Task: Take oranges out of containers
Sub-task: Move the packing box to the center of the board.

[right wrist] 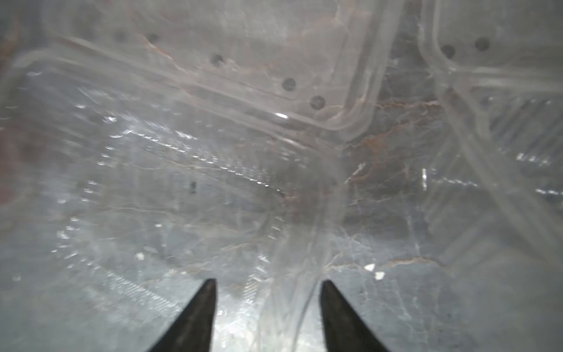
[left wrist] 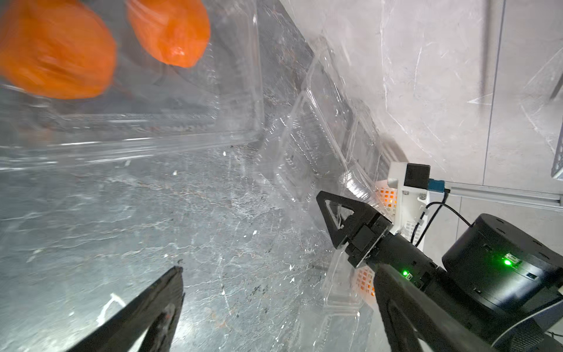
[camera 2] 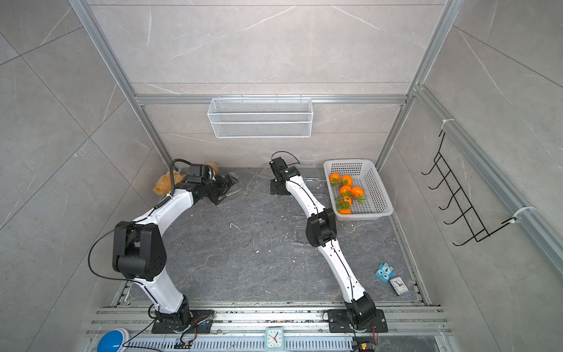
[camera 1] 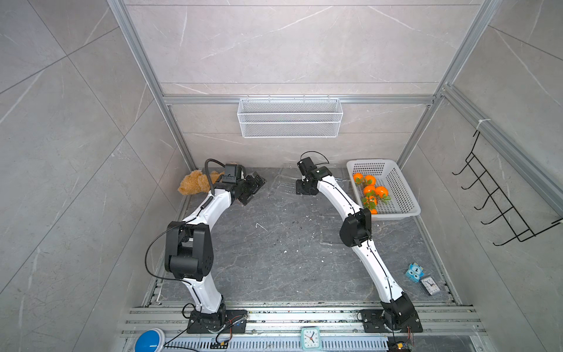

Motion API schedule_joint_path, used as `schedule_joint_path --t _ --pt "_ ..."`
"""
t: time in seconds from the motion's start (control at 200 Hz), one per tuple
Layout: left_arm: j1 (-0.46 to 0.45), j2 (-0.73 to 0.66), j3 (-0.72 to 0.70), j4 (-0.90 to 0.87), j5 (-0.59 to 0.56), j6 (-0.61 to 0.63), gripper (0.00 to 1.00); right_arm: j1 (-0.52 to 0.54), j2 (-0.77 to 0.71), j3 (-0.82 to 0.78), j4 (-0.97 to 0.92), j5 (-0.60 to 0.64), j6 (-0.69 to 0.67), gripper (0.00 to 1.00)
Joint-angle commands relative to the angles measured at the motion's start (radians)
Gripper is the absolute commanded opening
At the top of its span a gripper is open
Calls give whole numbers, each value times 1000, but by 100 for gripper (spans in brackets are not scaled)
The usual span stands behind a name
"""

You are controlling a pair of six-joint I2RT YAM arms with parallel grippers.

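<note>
Left gripper (left wrist: 277,268): wide open, holding nothing.
Right gripper (right wrist: 268,282): open; the rim of an empty clear box (right wrist: 182,198) sits between its jaws.
Near left gripper: two oranges (left wrist: 51,48) inside a second clear box (left wrist: 237,91).
Beside right gripper: six oranges (camera 1: 370,189) in one white basket (camera 1: 405,195).

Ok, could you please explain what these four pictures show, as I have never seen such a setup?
Two robot arms stand at a grey table. Two pictures look down from overhead; two come from cameras on the wrists. The left gripper is open and empty, close to a clear container holding two oranges. The right gripper is open over empty containers. In a white basket lie six more oranges. A teddy bear sits at the back.
</note>
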Motion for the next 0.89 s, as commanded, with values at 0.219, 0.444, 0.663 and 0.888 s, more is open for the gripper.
schedule_joint_path --t 0.219,0.444,0.663,0.888 --pt "123 -67 -67 -81 -129 95 99 84 -132 -5 156 -118 -25 93" --pt "172 -42 -110 14 -142 82 99 109 -34 28 373 -302 70 100" --pt "190 36 -98 99 -110 84 99 138 93 115 561 -395 189 100" --pt "215 121 -68 200 -72 88 100 165 137 93 711 -355 228 100"
